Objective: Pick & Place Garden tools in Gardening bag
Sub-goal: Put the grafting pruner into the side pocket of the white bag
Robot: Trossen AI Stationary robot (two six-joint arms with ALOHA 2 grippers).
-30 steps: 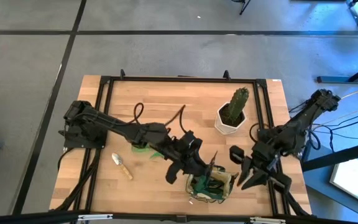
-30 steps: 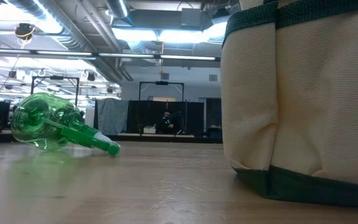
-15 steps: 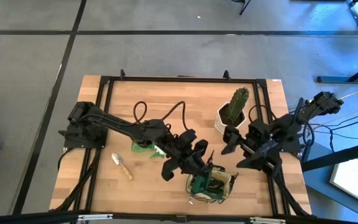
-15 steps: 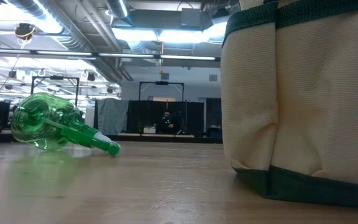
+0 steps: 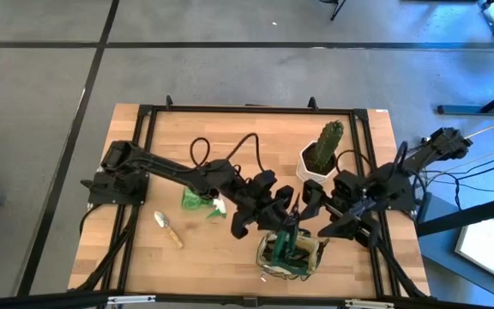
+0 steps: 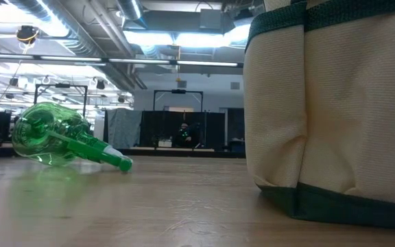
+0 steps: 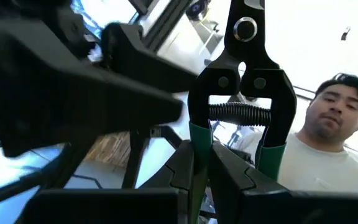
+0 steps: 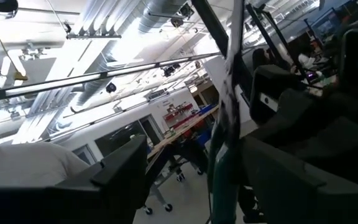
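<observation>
Left gripper [image 5: 288, 225] clamps shears [image 7: 241, 118] above bag [image 5: 292, 256]; right gripper [image 5: 310, 206] spread wide, alongside. You risk grippers colliding, shears snagging bag rim.

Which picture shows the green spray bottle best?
The low view: the green spray bottle lies on its side, unblocked. The high view shows it small, beside the left arm. Neither wrist view shows it.
</observation>
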